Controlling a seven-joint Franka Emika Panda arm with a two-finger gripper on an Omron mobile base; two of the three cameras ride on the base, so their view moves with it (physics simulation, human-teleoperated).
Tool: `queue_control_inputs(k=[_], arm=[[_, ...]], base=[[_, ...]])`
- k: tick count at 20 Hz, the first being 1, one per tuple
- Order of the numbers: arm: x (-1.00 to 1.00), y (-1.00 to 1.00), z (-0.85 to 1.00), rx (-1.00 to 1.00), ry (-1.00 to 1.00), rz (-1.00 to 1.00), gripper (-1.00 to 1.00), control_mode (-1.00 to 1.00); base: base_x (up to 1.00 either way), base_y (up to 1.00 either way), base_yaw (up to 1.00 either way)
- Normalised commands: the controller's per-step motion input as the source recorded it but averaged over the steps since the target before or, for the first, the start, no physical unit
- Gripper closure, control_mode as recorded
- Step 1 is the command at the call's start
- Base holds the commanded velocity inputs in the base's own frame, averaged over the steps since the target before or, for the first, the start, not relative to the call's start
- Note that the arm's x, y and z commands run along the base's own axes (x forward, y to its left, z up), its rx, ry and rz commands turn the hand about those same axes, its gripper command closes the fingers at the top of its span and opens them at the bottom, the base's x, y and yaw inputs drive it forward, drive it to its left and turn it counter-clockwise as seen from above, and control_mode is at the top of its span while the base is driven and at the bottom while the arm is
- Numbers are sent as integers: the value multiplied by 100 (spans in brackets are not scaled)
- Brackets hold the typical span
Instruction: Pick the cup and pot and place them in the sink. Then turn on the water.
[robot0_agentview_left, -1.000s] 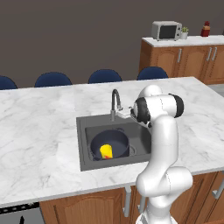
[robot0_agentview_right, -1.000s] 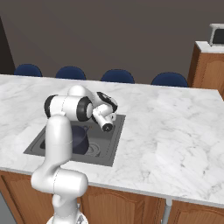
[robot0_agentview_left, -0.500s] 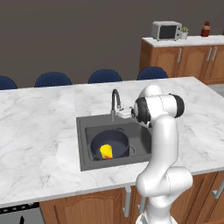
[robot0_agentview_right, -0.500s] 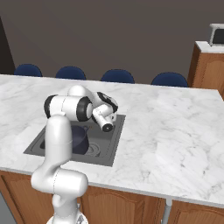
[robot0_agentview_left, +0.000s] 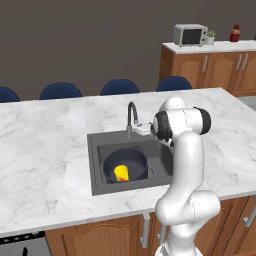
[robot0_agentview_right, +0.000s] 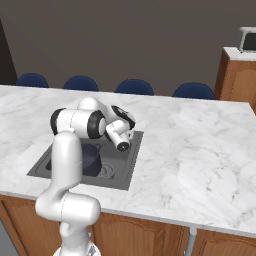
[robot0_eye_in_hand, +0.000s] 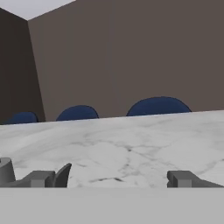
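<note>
The cup stands inside the pot, which sits in the sink set into the marble counter. The faucet rises behind the basin; chairs line the counter's far side.

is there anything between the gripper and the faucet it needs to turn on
Nothing visible. The open gripper sits level with the counter beside the faucet, with only bare marble ahead of it. The pot, with the cup inside, sits lower in the sink, out of the way.
</note>
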Motion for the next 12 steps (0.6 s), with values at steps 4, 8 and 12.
queue_control_inputs(k=[4,8,12], arm=[[0,-99,0,3,0,0,-100,-100],[0,-100,0,4,0,0,-100,-100],[0,-100,0,4,0,0,-100,-100]], base=[[0,0,0],[0,0,0],[0,0,0]])
